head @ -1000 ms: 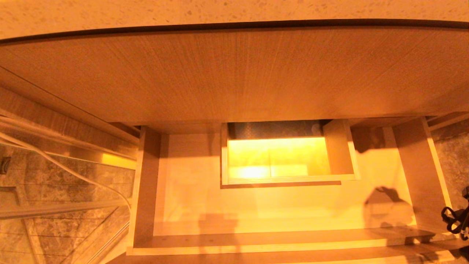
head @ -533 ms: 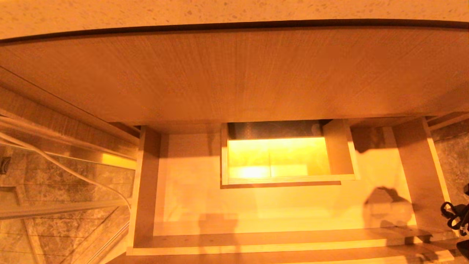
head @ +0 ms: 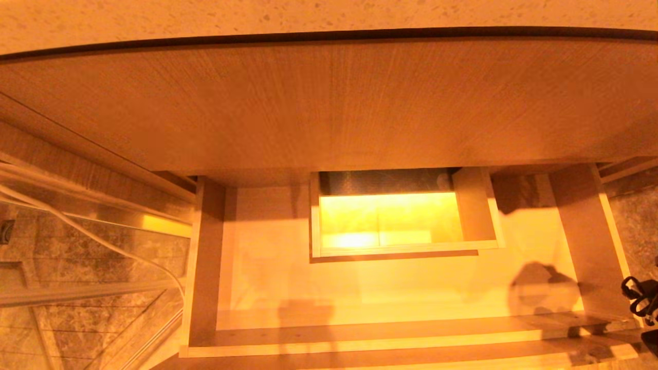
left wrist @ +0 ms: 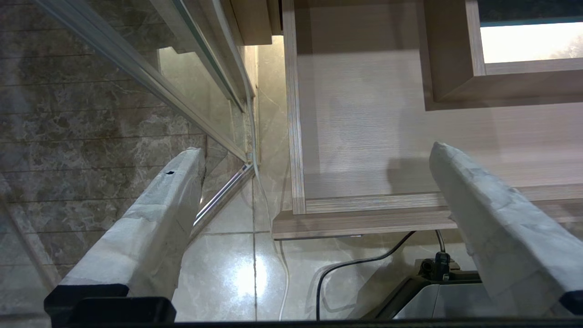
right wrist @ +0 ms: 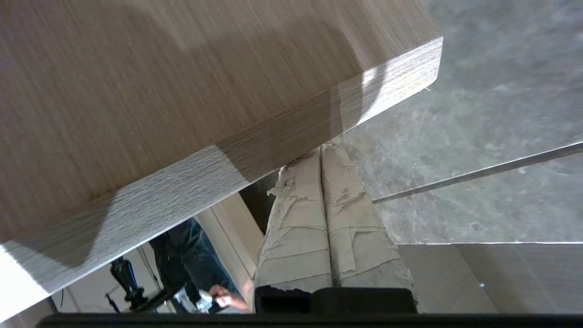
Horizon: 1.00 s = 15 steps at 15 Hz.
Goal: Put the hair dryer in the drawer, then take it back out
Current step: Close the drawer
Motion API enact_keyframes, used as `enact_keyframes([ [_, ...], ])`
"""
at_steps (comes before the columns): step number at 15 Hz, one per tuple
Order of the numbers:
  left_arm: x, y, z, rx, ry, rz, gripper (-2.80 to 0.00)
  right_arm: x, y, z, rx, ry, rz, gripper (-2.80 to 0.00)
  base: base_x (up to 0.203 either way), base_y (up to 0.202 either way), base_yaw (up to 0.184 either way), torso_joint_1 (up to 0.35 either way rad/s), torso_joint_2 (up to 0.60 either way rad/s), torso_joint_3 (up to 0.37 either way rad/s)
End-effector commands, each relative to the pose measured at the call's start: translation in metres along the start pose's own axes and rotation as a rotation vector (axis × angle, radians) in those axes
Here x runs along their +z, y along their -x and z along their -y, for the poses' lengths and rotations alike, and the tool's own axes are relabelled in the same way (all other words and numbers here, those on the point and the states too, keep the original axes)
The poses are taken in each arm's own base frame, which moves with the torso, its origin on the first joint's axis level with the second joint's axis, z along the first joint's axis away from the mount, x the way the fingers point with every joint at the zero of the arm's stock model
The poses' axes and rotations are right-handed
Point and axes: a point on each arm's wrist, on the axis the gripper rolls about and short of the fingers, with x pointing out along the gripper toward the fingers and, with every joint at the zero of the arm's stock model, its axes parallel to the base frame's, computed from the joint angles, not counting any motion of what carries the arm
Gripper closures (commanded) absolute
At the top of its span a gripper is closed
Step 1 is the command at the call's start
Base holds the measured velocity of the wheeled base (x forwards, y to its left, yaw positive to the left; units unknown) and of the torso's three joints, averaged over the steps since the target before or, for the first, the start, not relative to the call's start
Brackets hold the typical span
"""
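The hair dryer shows in no view. The drawer [head: 288,288] stands pulled out, wide and shallow, its pale floor bare around the boxed notch [head: 401,221] at mid-back. My left gripper [left wrist: 314,150] hangs open and holds nothing, above the floor tiles off the left front corner of the drawer [left wrist: 373,136]. My right gripper [right wrist: 321,152] is shut, with nothing seen between its taped fingers. Its tips lie against the underside edge of the drawer front [right wrist: 182,114], near that front's right-hand corner. In the head view only the right arm's black cabling [head: 637,300] shows, at the far right.
Above the drawer are a large wood-grain front panel [head: 329,103] and a speckled countertop [head: 329,13]. A white cable [head: 92,236] and a glass partition [left wrist: 136,68] lie to the left. My base [left wrist: 437,291] with a black cord sits below the drawer front. A person [right wrist: 182,255] stands behind.
The drawer has shifted very slightly in the head view, and the right arm's black cabling at the far right edge has moved a little. Nothing was taken hold of or let go.
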Motion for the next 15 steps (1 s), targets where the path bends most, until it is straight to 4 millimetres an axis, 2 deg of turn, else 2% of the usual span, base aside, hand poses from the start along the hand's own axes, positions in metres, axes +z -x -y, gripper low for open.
enact_keyframes([
  [1, 0.000, 0.000, 0.000, 0.000, 0.000, 0.000, -2.80, 0.002, 0.002, 0.002, -0.005, -0.005, 0.018, 0.00, 0.000, 0.000, 0.000, 0.000, 0.00, 0.000],
  [9, 0.000, 0.000, 0.000, 0.000, 0.000, 0.000, -2.80, 0.017, 0.012, 0.016, -0.044, -0.056, 0.122, 0.00, 0.000, 0.000, 0.000, 0.000, 0.00, 0.000],
  [15, 0.000, 0.000, 0.000, 0.000, 0.000, 0.000, -2.80, 0.035, 0.031, 0.033, -0.085, -0.109, 0.266, 0.00, 0.000, 0.000, 0.000, 0.000, 0.00, 0.000],
])
